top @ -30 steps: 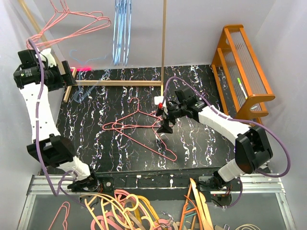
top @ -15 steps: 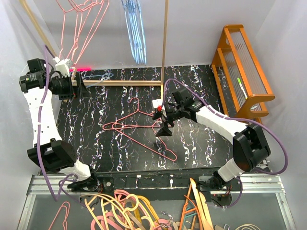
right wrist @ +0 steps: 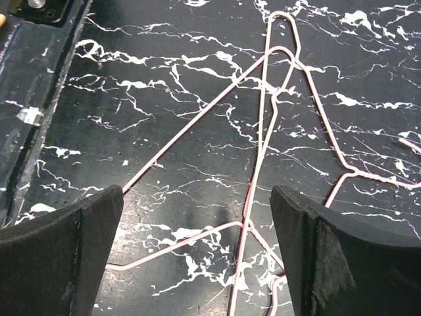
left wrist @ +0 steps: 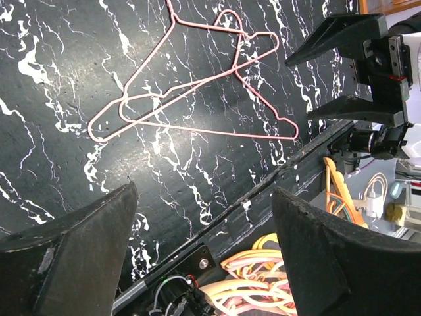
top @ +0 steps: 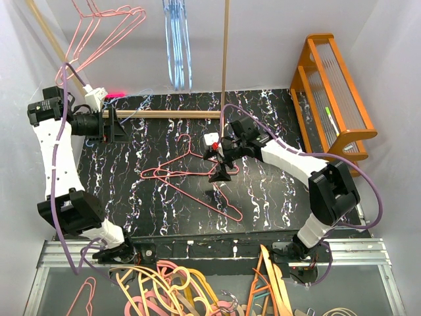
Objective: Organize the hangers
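Two thin pink wire hangers lie overlapped on the black marbled table. My right gripper hovers just above their right side, open, with nothing between its fingers; in the right wrist view the pink hangers run between and ahead of the right gripper. My left gripper is open and empty at the table's far left, by the wooden rail. The left wrist view shows the pink hangers ahead of the left gripper. More pink hangers and light blue hangers hang above at the back.
A wooden rack has a low horizontal rail and an upright post at the back. An orange shelf rack stands at the right. Thicker orange, pink and cream hangers are piled below the table's near edge.
My left arm has swung from the back-left corner down and right toward the wooden rail, its jaws narrowing slightly. The hanging hangers have swayed. My right gripper has shifted a little left.
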Controlling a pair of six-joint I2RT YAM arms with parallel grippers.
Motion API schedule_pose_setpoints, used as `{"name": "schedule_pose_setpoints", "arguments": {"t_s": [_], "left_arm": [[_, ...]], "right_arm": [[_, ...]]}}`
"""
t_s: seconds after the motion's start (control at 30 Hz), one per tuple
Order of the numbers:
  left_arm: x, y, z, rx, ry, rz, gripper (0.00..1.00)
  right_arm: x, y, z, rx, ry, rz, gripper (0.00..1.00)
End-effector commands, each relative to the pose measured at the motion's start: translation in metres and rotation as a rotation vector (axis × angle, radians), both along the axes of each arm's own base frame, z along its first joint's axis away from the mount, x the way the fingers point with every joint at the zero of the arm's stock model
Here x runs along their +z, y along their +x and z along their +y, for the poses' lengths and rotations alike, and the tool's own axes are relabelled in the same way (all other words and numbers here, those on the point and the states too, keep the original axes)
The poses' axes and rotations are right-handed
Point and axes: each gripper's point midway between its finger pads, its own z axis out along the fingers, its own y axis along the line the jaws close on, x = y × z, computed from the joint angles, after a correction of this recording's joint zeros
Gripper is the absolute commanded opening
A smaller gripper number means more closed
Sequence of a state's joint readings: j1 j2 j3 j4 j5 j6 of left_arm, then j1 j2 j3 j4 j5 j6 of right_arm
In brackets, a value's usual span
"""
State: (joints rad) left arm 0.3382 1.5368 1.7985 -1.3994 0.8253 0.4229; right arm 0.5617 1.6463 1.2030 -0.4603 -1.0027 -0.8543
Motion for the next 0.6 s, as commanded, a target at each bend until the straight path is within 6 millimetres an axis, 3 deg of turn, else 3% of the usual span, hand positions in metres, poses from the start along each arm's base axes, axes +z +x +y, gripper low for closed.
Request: {"name": "schedule_pose_setpoints", "arguments": {"t_s": [0.0,0.07,0.13,0.2,0.37,0.47,0.57], "left_arm": [[-0.014,-0.005,-0.004,-0.020,-0.014,0.072,0.78],[-0.045,-0.011,-0.005,-0.045,0.080,0.189,0.71],[-0.073,-0.019,-0.020,-0.109,0.165,0.281,0.65],[-0.093,-0.022,-0.036,-0.179,0.260,0.290,0.68],[-0.121,-0.003,-0.059,-0.268,0.219,0.255,0.80],[-0.136,0.018,-0.065,-0.264,0.214,0.256,0.85],[-0.137,0.040,-0.065,-0.191,0.213,0.262,0.87]], "right_arm": [[0.007,0.027,0.008,-0.099,0.048,-0.058,0.99],[0.007,0.052,0.016,-0.190,0.071,-0.078,0.94],[0.003,0.074,0.025,-0.216,0.067,-0.084,0.88],[-0.010,0.095,0.033,-0.242,0.053,-0.059,0.85],[-0.031,0.135,0.040,-0.307,0.049,0.024,0.77],[-0.049,0.143,0.041,-0.309,0.023,0.048,0.72],[-0.067,0.150,0.045,-0.317,-0.010,0.088,0.65]]}}
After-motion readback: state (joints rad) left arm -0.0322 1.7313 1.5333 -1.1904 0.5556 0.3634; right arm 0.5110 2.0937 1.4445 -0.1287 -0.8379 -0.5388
